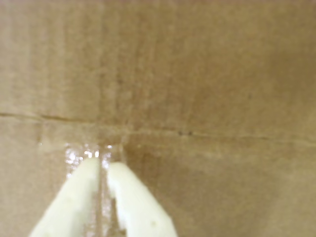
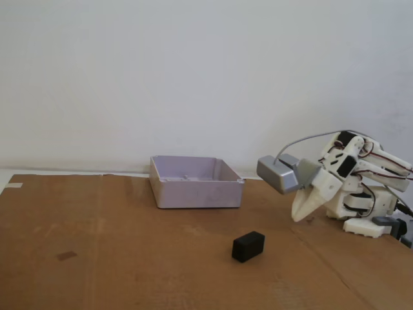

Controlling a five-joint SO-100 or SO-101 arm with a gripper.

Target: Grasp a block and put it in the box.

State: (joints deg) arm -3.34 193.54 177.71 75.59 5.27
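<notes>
Brown cardboard sheet (image 2: 129, 258) across the whole tabletop in the fixed view, creased and taped, pale wall behind.

White arm (image 2: 361, 187) folded low at about 3 o'clock of that view, base at the right edge, wrist tipped down toward the sheet. Silver-grey camera module (image 2: 279, 173) riding on the wrist, grey cable looping back over the arm.

The box (image 2: 195, 182) at roughly 11 o'clock from the sheet's middle, near the back edge: pale lilac, low-walled, nothing visible inside from this angle.

The block (image 2: 248, 246) lying free on the cardboard at about 5 o'clock from the box and about 8 o'clock from the fingertips, well apart from both, sitting slightly askew.

The gripper (image 1: 102, 165) clenched and empty: in the wrist view the two cream fingers nearly meeting at their tips over a taped seam, only bare cardboard ahead, no block in sight.

Step in hand, by judgement: the reach, barely begun. To do it well: spread the fingers wide before descending; swing toward 8 o'clock until the block sits centred between the tips in the wrist view; turn the wrist to square the fingers across the block's narrower faces; come down from above, not sideways, to avoid nudging it; close only once the tips straddle it low on its sides.
</notes>
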